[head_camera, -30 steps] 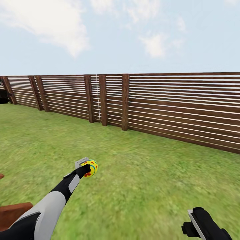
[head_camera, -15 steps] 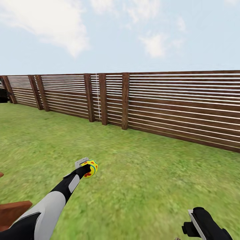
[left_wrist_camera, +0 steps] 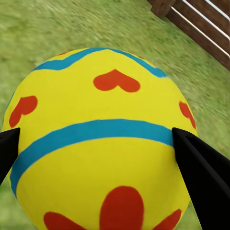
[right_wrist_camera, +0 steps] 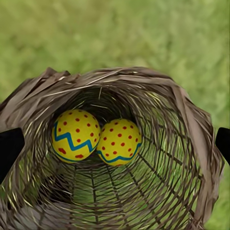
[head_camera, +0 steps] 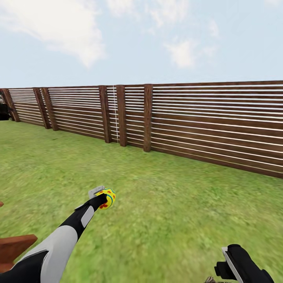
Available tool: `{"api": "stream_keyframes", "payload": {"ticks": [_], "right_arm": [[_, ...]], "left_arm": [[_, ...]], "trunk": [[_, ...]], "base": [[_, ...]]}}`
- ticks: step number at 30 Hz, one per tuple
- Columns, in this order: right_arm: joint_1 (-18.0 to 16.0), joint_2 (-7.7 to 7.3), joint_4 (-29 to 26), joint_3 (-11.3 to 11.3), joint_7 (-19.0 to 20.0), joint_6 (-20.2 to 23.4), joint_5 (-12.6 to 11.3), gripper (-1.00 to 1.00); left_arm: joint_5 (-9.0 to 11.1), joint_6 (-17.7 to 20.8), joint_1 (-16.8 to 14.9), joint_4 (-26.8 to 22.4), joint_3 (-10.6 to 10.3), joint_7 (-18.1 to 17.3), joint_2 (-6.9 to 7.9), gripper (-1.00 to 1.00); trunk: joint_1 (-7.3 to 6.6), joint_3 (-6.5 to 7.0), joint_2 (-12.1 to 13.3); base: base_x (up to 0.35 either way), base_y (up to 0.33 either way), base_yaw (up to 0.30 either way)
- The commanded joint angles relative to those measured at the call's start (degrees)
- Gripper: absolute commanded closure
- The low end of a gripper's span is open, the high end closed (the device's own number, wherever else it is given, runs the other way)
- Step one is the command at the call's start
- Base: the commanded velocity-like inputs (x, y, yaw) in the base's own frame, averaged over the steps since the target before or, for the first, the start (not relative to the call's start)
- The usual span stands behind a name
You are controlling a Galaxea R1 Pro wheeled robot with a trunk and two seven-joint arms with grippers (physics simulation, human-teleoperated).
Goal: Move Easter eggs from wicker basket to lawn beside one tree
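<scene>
My left gripper (head_camera: 103, 196) is shut on one Easter egg (head_camera: 108, 198), held out over the lawn (head_camera: 169, 204). In the left wrist view that egg (left_wrist_camera: 103, 143) is yellow with blue bands and red hearts, and a black fingertip (left_wrist_camera: 201, 167) presses each side. My right gripper (head_camera: 230, 267) hangs open over the wicker basket (right_wrist_camera: 191, 124), its fingertips (right_wrist_camera: 9, 148) wide apart above the rim. Two eggs lie inside, one with a blue zigzag (right_wrist_camera: 75, 135), one with red dots (right_wrist_camera: 119, 141). A scrap of the basket rim (head_camera: 209, 280) peeks in at the head view's lower edge. The tree is out of view.
A brown slatted fence (head_camera: 188, 122) runs across the far side of the grass and recedes to the left. A red-brown wooden piece (head_camera: 15, 245) sits by my left arm. Something dark (head_camera: 4, 112) stands at the fence's far left end.
The head view has shifted a little, so the fence sits slightly higher and a scrap of basket shows at the bottom edge. Both arms and the held egg keep their places.
</scene>
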Motion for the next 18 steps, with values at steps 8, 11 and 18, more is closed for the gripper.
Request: {"api": "stream_keyframes", "payload": {"ticks": [8,11,18], "right_arm": [[0.0,0.10,-0.1,0.0,0.1,0.2,0.3,-1.00],[0.0,0.10,-0.1,0.0,0.1,0.2,0.3,-1.00],[0.0,0.07,-0.1,-0.1,0.1,0.2,0.3,-1.00]], "left_arm": [[0.6,0.4,0.0,-0.1,0.3,-0.3,-0.04,1.00],[0.6,0.4,0.0,-0.1,0.3,-0.3,-0.04,1.00],[0.6,0.4,0.0,-0.1,0.3,-0.3,-0.63,1.00]], "trunk": [[1.76,-1.50,-3.3],[2.42,-2.04,-4.5],[3.95,-3.30,-7.3]], "base": [[0.000,0.000,0.000],[0.000,0.000,0.000],[0.000,0.000,0.000]]}}
